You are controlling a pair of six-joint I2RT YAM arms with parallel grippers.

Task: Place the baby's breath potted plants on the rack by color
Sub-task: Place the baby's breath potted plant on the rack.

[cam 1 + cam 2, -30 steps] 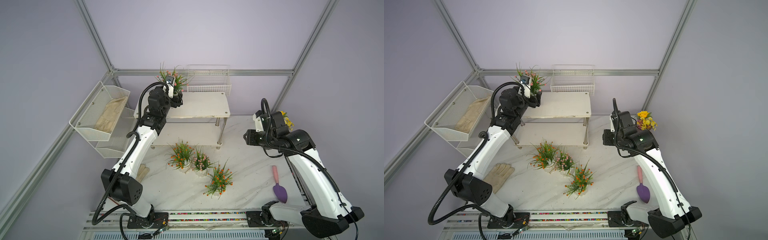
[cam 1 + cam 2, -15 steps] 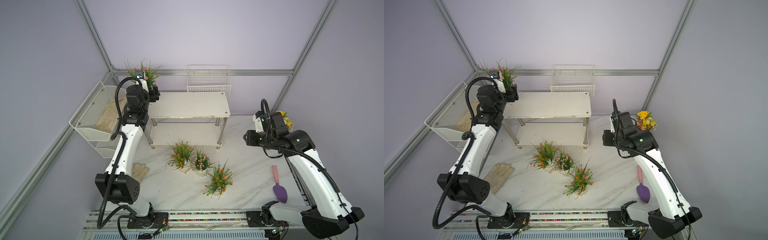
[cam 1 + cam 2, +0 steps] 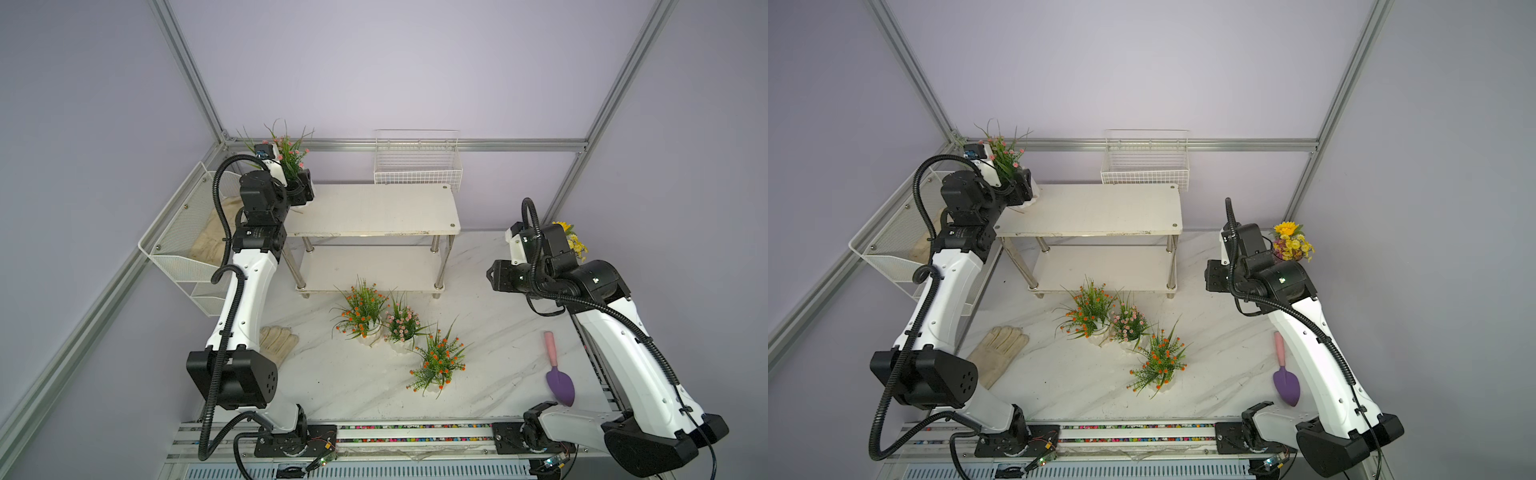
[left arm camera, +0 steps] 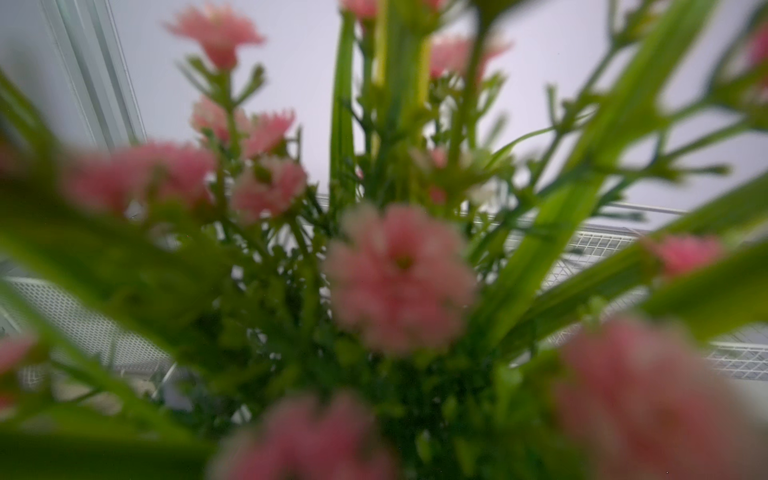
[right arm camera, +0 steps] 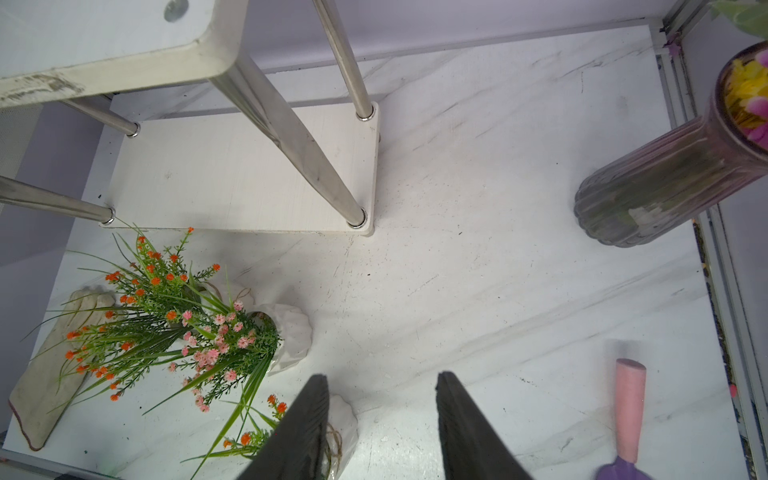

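The left gripper is squeezing the white pot of a pink plant and holding it at the far left corner of the rack, up by the top shelf. I cannot tell if the pot is sitting on the shelf or hanging just above it. The pot is looking very close to the edge, so if the gripper lets go here it may be tipping off and falling toward the mesh basket on the wall. In the left wrist view, blurry flowers are filling much of the picture, so the arm is not seeing the shelf at all. The right gripper is hanging open with nothing in it over the table. The other pink plant and two orange plants are standing on the table in front of the rack, with their leaves tangling. Grabbing one may be knocking over the one beside it. Mixing the colors on one shelf would be wrong too.
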